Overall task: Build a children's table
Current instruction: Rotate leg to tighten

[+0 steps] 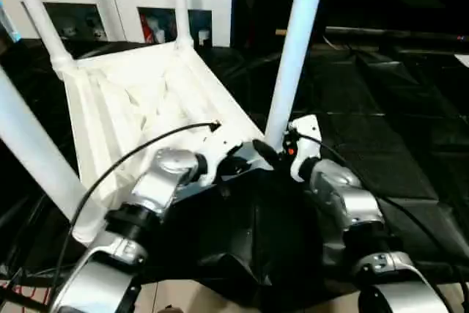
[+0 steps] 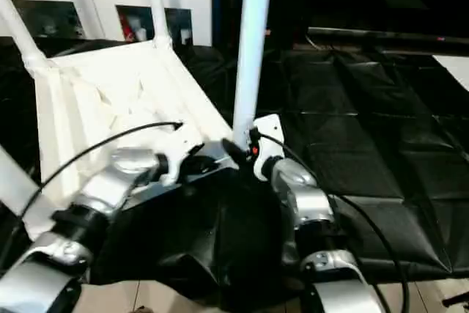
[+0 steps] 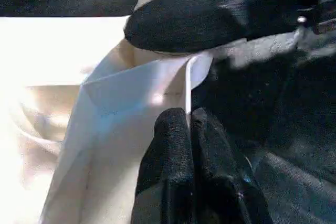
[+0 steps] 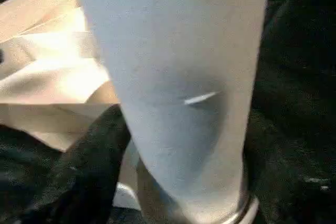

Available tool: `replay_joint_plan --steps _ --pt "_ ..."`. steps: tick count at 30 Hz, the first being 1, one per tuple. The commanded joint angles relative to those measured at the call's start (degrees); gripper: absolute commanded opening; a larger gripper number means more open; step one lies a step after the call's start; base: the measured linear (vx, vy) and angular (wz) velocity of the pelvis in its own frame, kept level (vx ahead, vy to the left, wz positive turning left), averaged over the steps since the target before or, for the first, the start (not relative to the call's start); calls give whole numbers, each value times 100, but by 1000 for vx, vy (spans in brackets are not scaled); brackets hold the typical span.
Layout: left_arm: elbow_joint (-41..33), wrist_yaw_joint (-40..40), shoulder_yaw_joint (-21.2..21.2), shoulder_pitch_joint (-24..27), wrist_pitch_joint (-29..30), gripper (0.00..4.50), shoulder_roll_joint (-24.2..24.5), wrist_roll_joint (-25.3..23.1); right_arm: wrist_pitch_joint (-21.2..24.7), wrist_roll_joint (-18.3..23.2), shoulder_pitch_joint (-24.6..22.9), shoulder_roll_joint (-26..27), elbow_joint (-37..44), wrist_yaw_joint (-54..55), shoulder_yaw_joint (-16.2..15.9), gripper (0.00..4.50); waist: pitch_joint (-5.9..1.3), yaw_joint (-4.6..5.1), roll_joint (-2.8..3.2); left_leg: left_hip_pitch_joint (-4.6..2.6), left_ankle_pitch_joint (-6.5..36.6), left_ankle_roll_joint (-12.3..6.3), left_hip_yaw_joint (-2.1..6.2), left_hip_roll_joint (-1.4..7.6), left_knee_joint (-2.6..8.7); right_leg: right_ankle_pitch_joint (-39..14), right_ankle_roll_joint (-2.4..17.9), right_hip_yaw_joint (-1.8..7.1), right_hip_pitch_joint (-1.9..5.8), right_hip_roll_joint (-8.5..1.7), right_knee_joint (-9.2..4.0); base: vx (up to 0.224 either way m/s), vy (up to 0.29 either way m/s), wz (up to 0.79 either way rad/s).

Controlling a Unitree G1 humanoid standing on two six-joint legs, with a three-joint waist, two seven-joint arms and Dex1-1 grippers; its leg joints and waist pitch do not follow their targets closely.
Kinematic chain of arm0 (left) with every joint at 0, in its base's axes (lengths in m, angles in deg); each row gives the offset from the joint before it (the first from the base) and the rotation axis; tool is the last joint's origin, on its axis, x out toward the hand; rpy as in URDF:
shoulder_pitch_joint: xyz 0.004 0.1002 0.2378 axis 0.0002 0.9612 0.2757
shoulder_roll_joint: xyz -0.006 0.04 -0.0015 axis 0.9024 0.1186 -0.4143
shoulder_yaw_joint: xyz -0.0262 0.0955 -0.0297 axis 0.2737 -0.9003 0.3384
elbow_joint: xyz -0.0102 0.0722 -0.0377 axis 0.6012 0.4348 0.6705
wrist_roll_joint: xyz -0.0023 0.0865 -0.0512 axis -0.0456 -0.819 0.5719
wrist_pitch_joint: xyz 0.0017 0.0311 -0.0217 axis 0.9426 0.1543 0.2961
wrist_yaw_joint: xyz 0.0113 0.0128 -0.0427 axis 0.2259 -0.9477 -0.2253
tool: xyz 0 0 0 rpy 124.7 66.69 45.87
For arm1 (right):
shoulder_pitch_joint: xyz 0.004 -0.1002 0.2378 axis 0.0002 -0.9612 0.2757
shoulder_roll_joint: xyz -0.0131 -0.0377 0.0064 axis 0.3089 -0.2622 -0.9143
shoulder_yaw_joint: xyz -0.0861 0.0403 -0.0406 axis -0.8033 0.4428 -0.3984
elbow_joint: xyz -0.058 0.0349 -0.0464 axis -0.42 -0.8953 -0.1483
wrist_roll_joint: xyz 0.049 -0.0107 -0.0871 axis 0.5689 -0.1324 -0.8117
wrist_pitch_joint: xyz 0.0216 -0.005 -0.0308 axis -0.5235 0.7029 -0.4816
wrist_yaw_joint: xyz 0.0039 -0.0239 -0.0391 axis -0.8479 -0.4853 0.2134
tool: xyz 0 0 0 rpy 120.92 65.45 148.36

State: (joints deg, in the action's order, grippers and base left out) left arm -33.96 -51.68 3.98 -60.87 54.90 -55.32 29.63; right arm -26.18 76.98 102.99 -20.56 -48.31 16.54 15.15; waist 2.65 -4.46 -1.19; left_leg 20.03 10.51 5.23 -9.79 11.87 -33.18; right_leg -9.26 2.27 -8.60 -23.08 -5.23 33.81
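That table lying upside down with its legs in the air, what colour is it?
The table is plain white all over, legs included; the left eye view shows it best.

No legible text, label, brand, number or sign anywhere in these views.
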Motion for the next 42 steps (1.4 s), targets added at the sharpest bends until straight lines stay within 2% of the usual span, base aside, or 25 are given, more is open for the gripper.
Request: replay_joint_plan --steps 1,4,7,9,11,15,16,19,22,25,29,30,34,37,38,39,40,42 --pt "-559 -396 -124 -45 -422 0 -168 435 175 98 -112 61 127 -940 -715 356 -361 -37 -11 14 1119 -325 41 170 359 -2032 569 385 358 -419 -488 0 0 0" --pt "-724 -811 -140 73 -447 0 28 524 184 70 -238 -352 289 -1591 -867 356 -362 -66 -17 18 1025 -414 22 176 349 -1813 651 404 357 -414 -459 0 0 0" --pt "-838 -1095 -160 145 -444 0 182 577 254 149 -315 -621 426 -2064 -918 356 -353 -95 -22 19 1049 -417 25 181 353 -1917 671 398 360 -419 -463 0 0 0" --pt "-863 -1218 -166 171 -435 0 257 587 304 162 -347 -749 483 -2324 -933 356 -349 -117 -9 -8 1090 -372 27 186 358 -1999 666 399 339 -418 -480 0 0 0" --pt "-965 -1540 -202 278 -437 0 456 636 341 208 -422 -1041 594 -2798 -969 356 -353 -135 -9 -9 1105 -374 30 195 358 -1955 672 400 352 -420 -468 0 0 0" --pt "-1129 -1868 -229 399 -393 0 629 719 438 327 -489 -1288 738 -3221 -994 356 -358 -188 10 1 1074 -394 23 199 354 -1820 722 399 356 -411 -445 0 0 0" --pt "-1152 -1913 -234 416 -390 0 656 727 472 333 -500 -1327 760 -3282 -1007 330 -354 -193 6 5 1082 -380 22 200 355 -1849 722 395 355 -408 -451 0 0 0" --pt "-1222 -2030 -241 457 -359 0 718 749 543 344 -538 -1408 810 -3444 -1038 317 -356 -206 3 -5 1090 -363 20 200 353 -1887 720 400 351 -411 -457 0 0 0" --pt "-1253 -2092 -243 475 -342 0 758 762 553 360 -592 -1440 841 -3519 -1063 280 -358 -211 -11 -2 1082 -342 25 197 354 -1917 703 394 353 -412 -452 0 0 0" --pt "-1283 -2140 -256 495 -317 0 782 784 619 394 -645 -1469 954 -3609 -1132 268 -357 -215 -15 -7 1077 -326 28 198 354 -1951 668 397 351 -413 -457 0 0 0" --pt "-1299 -2107 -257 509 -307 0 778 765 634 431 -687 -1441 1022 -3628 -1144 249 -358 -213 -22 -3 1073 -335 24 188 351 -2025 616 391 349 -414 -468 0 0 0" --pt "-1227 -1899 -208 470 -284 0 687 705 610 447 -729 -1392 1028 -3581 -1144 246 -352 -214 -44 1 1079 -338 25 184 352 -2097 585 387 346 -413 -471 0 0 0" --pt "-954 -1333 -64 307 -283 0 458 579 553 447 -789 -1183 999 -3198 -1042 231 -340 -206 -64 -1 1145 -310 27 174 354 -2331 491 379 338 -418 -507 0 0 0" --pt "-580 -571 64 33 -308 0 90 413 556 427 -680 -614 657 -1874 -638 224 -309 -160 -60 -36 1330 -204 29 132 340 -2911 289 340 292 -421 -610 0 0 0" --pt "-556 -512 72 14 -308 0 59 402 541 418 -669 -565 625 -1746 -606 221 -307 -151 -57 -51 1379 -168 34 127 334 -3053 239 326 277 -426 -631 0 0 0" --pt "-478 -346 88 -51 -287 0 -47 372 560 404 -622 -415 510 -1347 -495 219 -326 -129 -60 -30 1392 -124 52 117 328 -3146 161 305 308 -440 -634 0 0 0" --pt "-428 -246 97 -92 -271 0 -115 355 576 397 -593 -323 439 -1104 -427 217 -316 -94 -64 -13 1432 -137 58 115 338 -3185 90 291 307 -424 -661 0 0 0" --pt "-268 145 93 -215 -259 0 -326 265 483 249 -584 -77 364 -577 -411 213 -321 -52 -31 -35 1487 -134 61 114 335 -3145 78 298 275 -416 -667 0 0 0"
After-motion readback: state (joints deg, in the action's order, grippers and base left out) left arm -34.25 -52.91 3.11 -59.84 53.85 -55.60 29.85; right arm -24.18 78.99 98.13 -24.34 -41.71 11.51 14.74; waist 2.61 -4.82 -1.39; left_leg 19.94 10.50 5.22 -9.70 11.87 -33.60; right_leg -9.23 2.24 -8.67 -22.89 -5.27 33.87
